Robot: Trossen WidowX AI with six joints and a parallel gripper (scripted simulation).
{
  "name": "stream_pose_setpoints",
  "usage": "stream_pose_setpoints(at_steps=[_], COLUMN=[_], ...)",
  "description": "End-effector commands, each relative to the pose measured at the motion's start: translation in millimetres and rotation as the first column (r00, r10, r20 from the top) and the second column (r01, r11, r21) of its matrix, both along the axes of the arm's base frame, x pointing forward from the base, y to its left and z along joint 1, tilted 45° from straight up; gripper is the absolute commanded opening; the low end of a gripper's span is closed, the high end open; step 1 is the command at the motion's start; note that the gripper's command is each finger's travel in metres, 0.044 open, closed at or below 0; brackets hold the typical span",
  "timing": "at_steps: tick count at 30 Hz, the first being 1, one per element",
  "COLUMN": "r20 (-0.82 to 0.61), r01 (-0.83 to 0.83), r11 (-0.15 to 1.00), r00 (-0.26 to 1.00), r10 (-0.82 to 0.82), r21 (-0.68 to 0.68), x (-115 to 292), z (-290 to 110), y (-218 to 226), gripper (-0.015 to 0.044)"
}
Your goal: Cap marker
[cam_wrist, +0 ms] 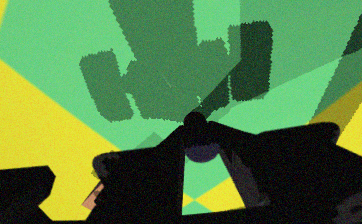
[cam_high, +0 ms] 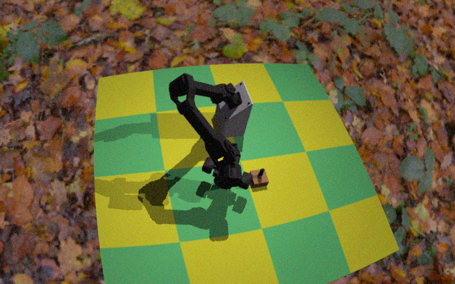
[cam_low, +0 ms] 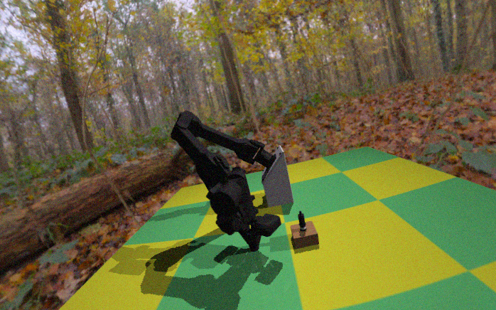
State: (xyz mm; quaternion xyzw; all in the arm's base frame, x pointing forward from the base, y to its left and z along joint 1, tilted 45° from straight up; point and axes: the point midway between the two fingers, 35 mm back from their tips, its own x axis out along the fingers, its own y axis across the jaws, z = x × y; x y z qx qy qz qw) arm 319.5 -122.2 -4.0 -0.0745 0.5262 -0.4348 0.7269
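Green-and-yellow checkered surface (cam_low: 357, 246) amid fallen leaves, pincer (cam_wrist: 200, 131) down low with fingers clamped on the dark cap (cam_wrist: 201, 150), holder block (cam_low: 304, 234) just beside, marker (cam_low: 301, 220) upright in it, grey base plate (cam_low: 277, 180) behind.

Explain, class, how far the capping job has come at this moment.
Done: the end effector is down at the table and closed on the cap. In hand: gripping it. Left: lifting it to the uncapped marker upright in the holder block, pressing it on, then retreating.
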Motion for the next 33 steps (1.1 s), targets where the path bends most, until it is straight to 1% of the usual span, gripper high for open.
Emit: stream_pose_setpoints(at_steps=[1,2,23,27,33], r20=[-0.003,-0.003,-0.003,-0.003,-0.004], r01=[-0.003,-0.003,-0.003,-0.004,-0.010], r11=[1.000,1.000,1.000,1.000,1.000], r00=[1.000,1.000,1.000,1.000,1.000], r10=[0.003,0.003,0.003,0.004,0.010], r21=[0.002,0.003,0.005,0.007,0.020], x=[0,0,-4,-3,1], z=[1,2,42,41,30], y=[1,3,43,45,67], gripper=[0.0021,0.0000,0.0000,0.0000,0.0000])
